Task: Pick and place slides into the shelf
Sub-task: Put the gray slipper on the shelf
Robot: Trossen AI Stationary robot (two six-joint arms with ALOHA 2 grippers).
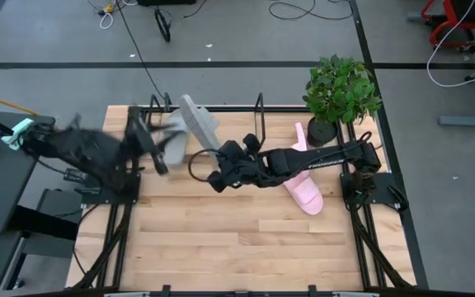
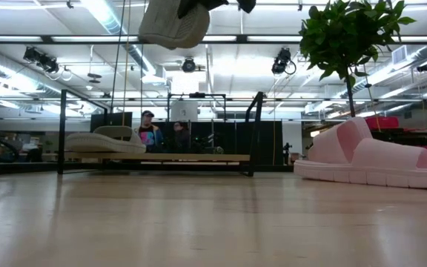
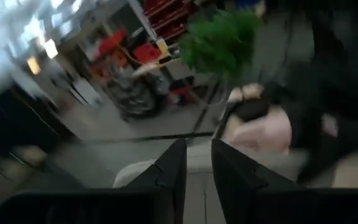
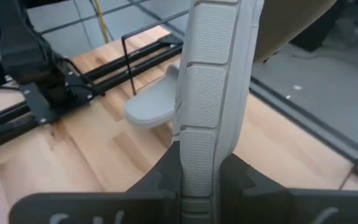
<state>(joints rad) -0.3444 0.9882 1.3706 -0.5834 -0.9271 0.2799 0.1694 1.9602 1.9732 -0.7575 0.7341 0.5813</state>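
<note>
A grey slide is clamped edge-on between the fingers of the right gripper and held raised above the table, over the shelf at the table's far edge. A 2nd grey slide is seen lying on the shelf near its left end, while 2 pink slides rest on the table beside the potted plant. The left gripper is held near the shelf's left end, its fingers narrowly parted with nothing gripped between them.
</note>
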